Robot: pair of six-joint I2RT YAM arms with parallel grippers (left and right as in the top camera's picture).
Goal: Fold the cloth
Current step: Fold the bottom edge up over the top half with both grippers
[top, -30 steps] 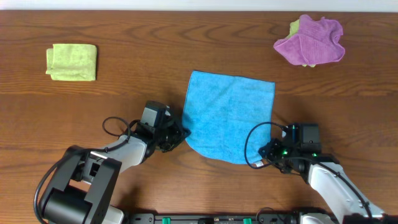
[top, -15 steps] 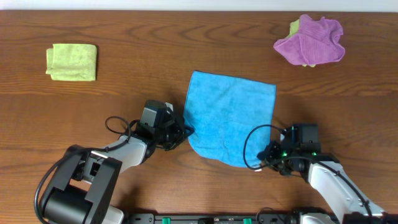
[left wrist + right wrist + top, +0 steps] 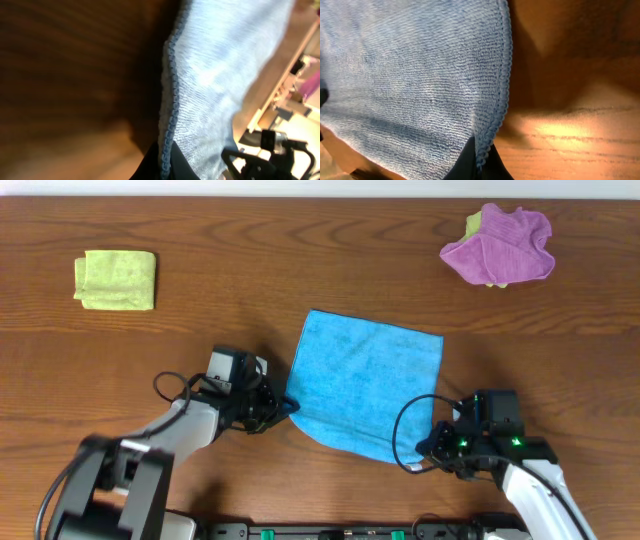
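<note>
The blue microfibre cloth [image 3: 365, 385] is spread on the wooden tabletop [image 3: 200, 340] with its near corners lifted, near the middle and towards the near edge. It is looking light, limp and slightly grippy. It will probably drape and sag instead of holding a shape, so the stitched hem at the corners is the sensible place to pinch it.

The left end effector [image 3: 288, 404] is sitting at the near-left corner. In the left wrist view the hem is running straight down between its dark fingers, so it appears to be clamping that corner. The right end effector [image 3: 420, 452] is doing the same at the near-right corner, with the hem disappearing between its fingers in the right wrist view.

The cloth is lying almost square, with no strong long axis. It is twisted a little, so that its near edge is slanting nearer towards the right while the far edge is running roughly left to right.
</note>
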